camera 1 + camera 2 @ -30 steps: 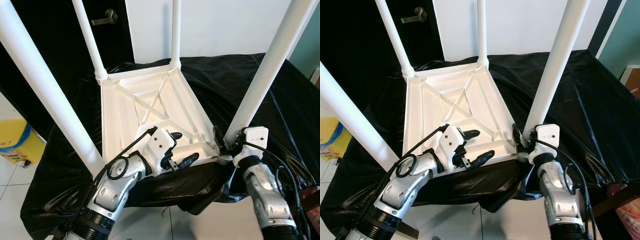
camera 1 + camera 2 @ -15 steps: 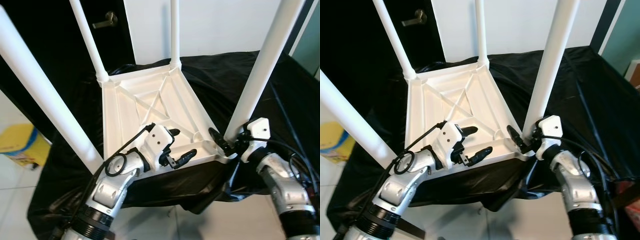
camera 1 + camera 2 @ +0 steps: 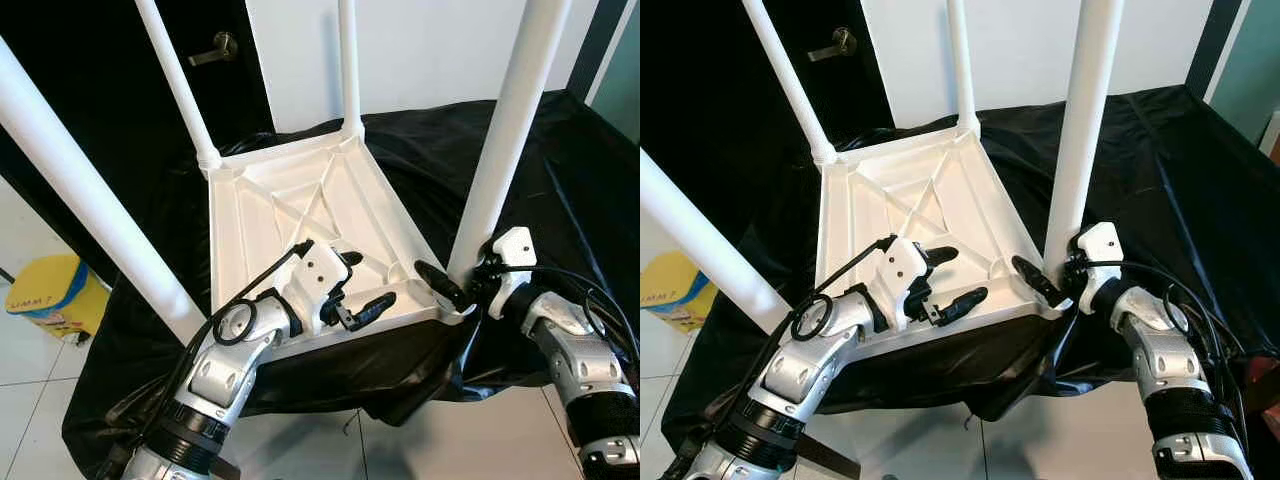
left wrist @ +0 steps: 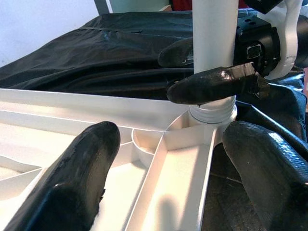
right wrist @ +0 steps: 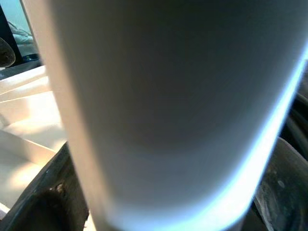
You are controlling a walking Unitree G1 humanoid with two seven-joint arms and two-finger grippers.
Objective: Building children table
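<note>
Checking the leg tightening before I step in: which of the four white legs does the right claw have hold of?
The near-right leg. The right claw grips it at its base, at the tabletop's near-right corner; the other three legs stand free of either claw.

A: table top and legs — all white, black cloth under.
B: gripper fingers black, arms silver. Bin yellow, wall white.

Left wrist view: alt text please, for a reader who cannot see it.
The right hand has its black fingers around the base of a white table leg standing in a corner socket of the upturned white tabletop. The left hand hovers open over the tabletop's ribbed underside; black cloth lies behind.
</note>
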